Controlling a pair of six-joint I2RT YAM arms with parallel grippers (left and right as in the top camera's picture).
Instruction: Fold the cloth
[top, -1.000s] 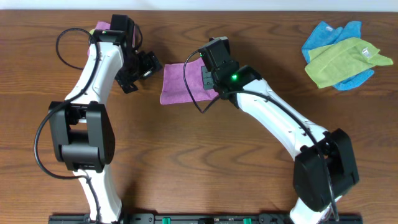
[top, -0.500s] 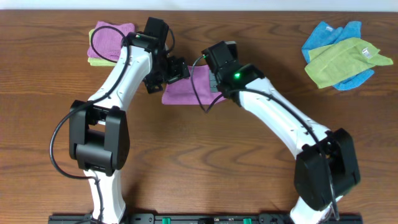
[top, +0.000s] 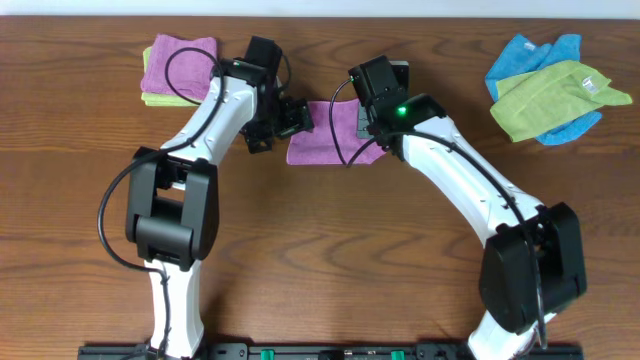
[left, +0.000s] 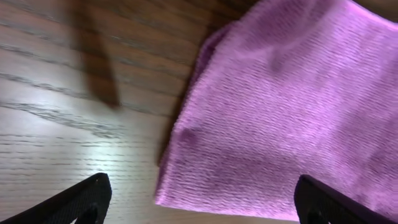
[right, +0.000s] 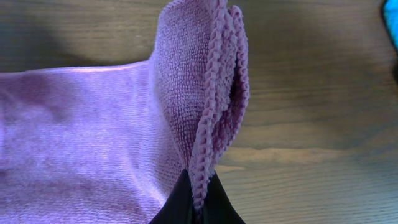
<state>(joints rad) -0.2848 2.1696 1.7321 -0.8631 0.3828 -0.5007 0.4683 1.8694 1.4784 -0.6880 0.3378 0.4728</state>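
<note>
The cloth (top: 325, 133) was seen lying on the table (top: 320, 260), right between the 2 claws. Most of it was flat. It looked as if it had been folded at least 1 time, since more than 1 layer could be seen at its edge.

The right claw (right: 194, 200) was pressed together on the cloth. The edge nearest that claw was pinched and pulled up into a small ridge. A few stitched edges were bunched side by side just above the fingertips. The rest of the cloth was spread flat in front of the claw.

The left claw (left: 202, 202) was spread wide and nothing was held in it. It was placed just over the other edge of the cloth. Bare wood was seen by 1 of its fingers (left: 87, 196) and purple cloth by the other. No touch with the cloth could be made out.

A folded pink-purple cloth (top: 182, 55) was seen behind the left claw, well apart from it.

The step in hand was judged to be the grabbing of the cloth for a fold, with 1 side gripped and the other not yet. For the next move, the left claw would likely need to be lowered onto the edge below it and closed on all the layers at once. Then both sides could be lifted together and laid over. Care would be needed so the soft layers are not pushed out of line.
</note>
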